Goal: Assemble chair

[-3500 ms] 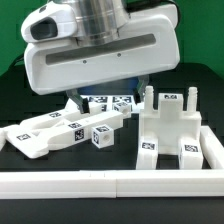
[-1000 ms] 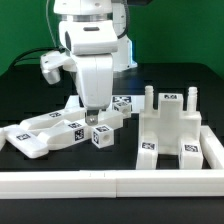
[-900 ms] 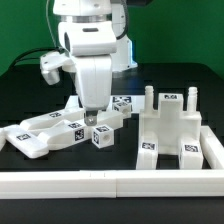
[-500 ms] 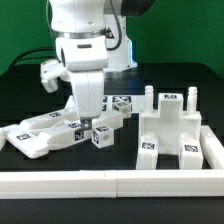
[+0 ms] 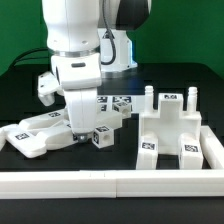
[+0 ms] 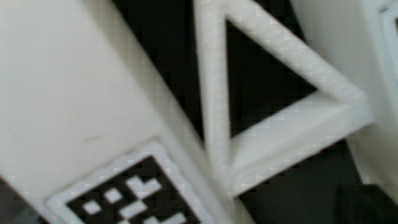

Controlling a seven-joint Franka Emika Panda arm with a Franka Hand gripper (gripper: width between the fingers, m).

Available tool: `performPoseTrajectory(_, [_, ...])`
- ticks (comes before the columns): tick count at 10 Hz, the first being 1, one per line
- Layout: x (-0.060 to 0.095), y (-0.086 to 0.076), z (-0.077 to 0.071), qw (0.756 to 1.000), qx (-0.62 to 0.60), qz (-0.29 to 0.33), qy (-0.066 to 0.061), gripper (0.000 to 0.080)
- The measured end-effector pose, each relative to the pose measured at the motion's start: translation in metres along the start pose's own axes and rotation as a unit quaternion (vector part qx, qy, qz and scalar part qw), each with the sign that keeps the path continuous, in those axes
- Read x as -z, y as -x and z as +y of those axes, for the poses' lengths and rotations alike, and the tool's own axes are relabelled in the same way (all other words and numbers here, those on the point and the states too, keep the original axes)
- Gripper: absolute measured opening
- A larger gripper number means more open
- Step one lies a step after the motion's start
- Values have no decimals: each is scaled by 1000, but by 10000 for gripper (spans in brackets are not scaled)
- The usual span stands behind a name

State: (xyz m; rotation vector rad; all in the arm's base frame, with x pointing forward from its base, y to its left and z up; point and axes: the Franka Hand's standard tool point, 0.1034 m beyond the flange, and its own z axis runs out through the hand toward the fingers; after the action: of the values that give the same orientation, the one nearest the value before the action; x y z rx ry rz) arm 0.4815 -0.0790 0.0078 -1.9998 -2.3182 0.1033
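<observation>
The chair point(image 5: 160, 140) is partly built, with two legs already on the seat. Its slotted seat block point(image 5: 168, 128) stands on the exterior view's right, tucked into the corner of the white border rail point(image 5: 110, 182); I judge that is so it cannot slide when parts are pushed into it. The flat side pieces point(image 5: 40, 132) lie on the exterior view's left, with small tagged blocks point(image 5: 103, 136) between. My gripper point(image 5: 82, 128) hangs low over those side pieces, fingers spread about as wide as they go and, as far as I can see, gripping nothing (the wrist view shows only a tagged slab point(image 6: 107, 175) and a triangular frame point(image 6: 267, 110) close below). The table point(image 5: 14, 158) is matte black, with a green backdrop point(image 5: 20, 35) on the far side.
</observation>
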Motion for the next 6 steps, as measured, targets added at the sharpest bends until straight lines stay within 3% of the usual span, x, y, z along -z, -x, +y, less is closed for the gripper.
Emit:
performPoseTrajectory(1, [0,0,0,1000,0,0,0,625])
performPoseTrajectory(3, [0,0,0,1000,-1,0,0,281])
performPoseTrajectory(6, [0,0,0,1000,-1,0,0,284])
